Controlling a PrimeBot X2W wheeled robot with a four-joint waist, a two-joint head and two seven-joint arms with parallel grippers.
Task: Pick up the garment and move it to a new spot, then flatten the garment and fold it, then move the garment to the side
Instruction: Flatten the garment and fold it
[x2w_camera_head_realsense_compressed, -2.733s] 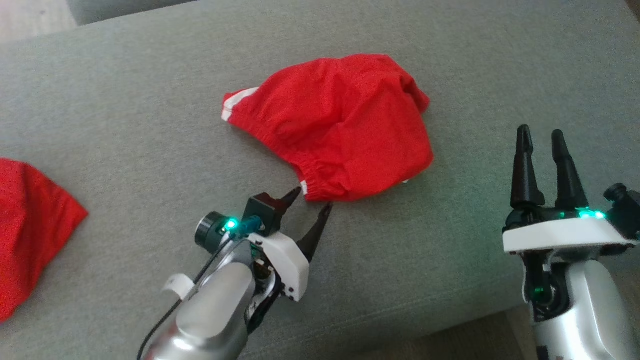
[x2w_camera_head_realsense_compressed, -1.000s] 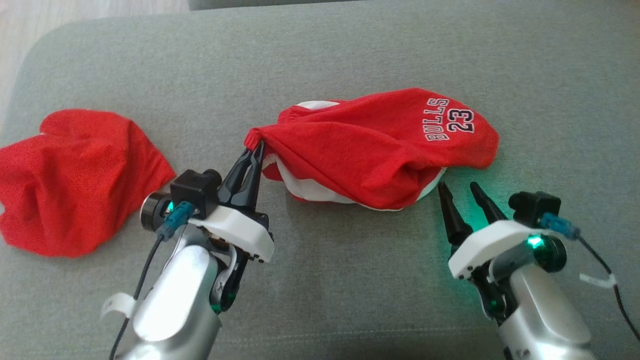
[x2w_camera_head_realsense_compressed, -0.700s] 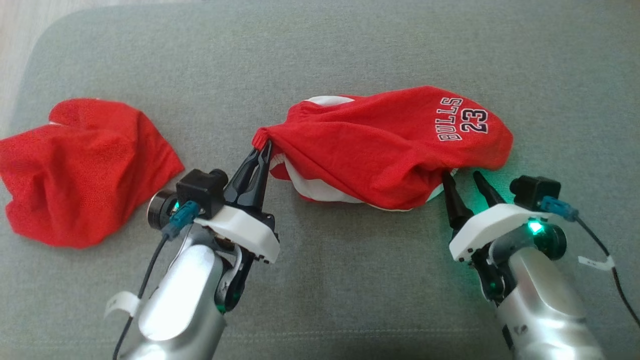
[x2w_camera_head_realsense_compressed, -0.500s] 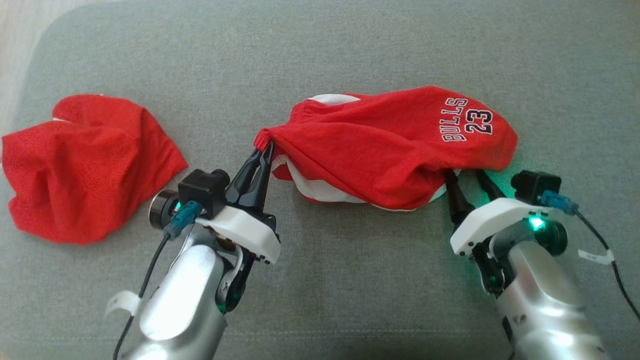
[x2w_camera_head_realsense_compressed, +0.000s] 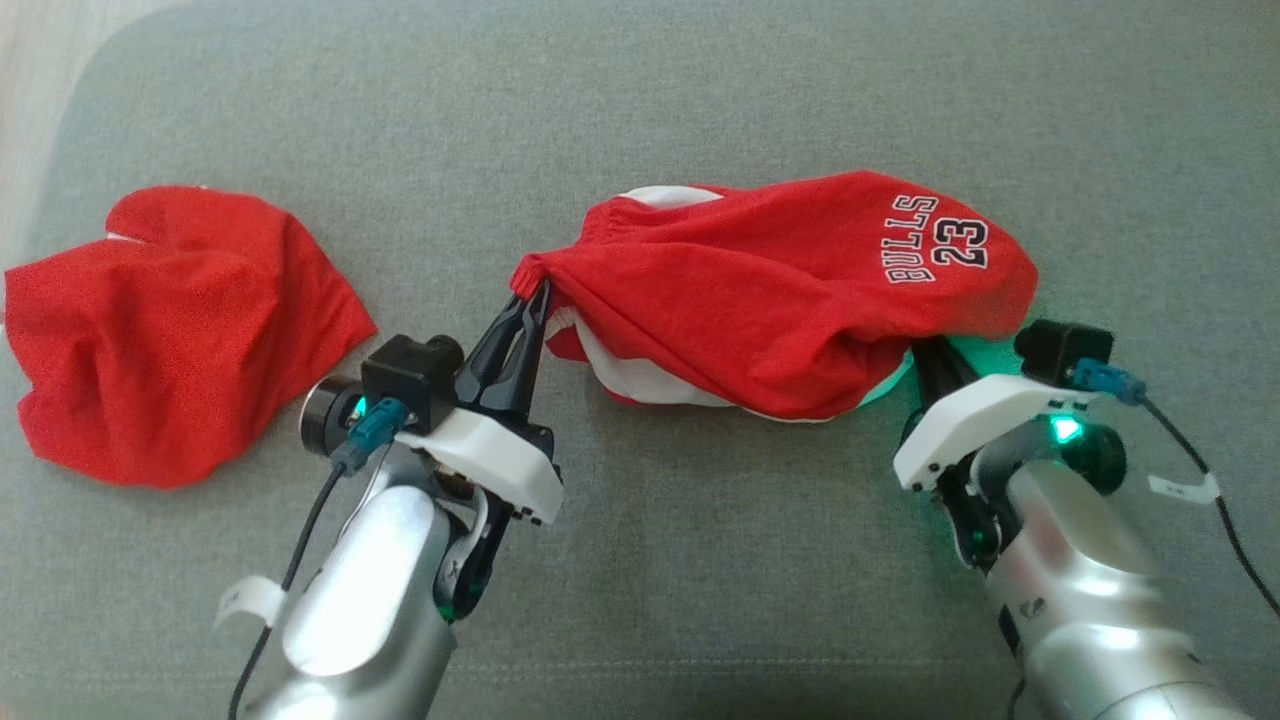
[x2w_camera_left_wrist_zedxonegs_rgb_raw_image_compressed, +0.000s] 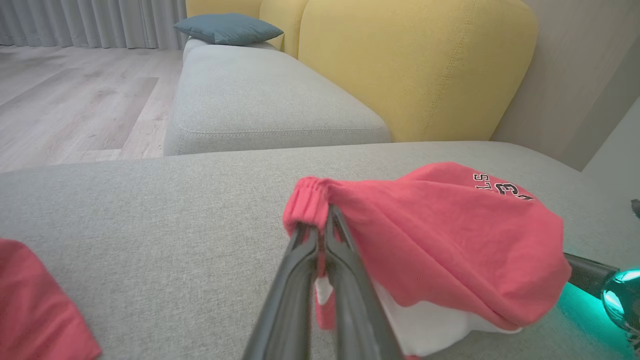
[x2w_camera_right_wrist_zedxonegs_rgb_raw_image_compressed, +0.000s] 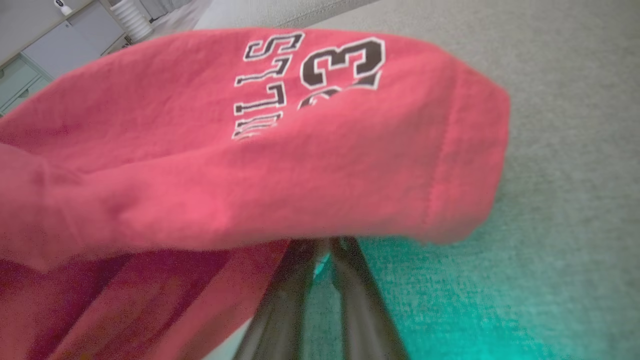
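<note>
I'm holding the shorts (x2w_camera_head_realsense_compressed: 760, 290) by the waistband (x2w_camera_left_wrist_zedxonegs_rgb_raw_image_compressed: 307, 200), left gripper (x2w_camera_head_realsense_compressed: 535, 295) pinched tight on it, the rest sagging on the cushion (x2w_camera_head_realsense_compressed: 700, 560). Right gripper (x2w_camera_right_wrist_zedxonegs_rgb_raw_image_compressed: 322, 247) is poking under the hem, tips hidden: can't tell its grip. Cloth is looking light, floppy, best taken at corners

We count two red garments: one printed garment (x2w_camera_head_realsense_compressed: 780, 300) bearing a number and one plain garment (x2w_camera_head_realsense_compressed: 170, 330). We see two grippers, the left gripper (x2w_camera_head_realsense_compressed: 535, 300) and the right gripper (x2w_camera_right_wrist_zedxonegs_rgb_raw_image_compressed: 321, 247), each with two dark fingers (x2w_camera_left_wrist_zedxonegs_rgb_raw_image_compressed: 295, 300). There are two grey seat cushions, the near cushion (x2w_camera_head_realsense_compressed: 700, 100) and the far cushion (x2w_camera_left_wrist_zedxonegs_rgb_raw_image_compressed: 260, 105), and one teal pillow (x2w_camera_left_wrist_zedxonegs_rgb_raw_image_compressed: 227, 27).
</note>
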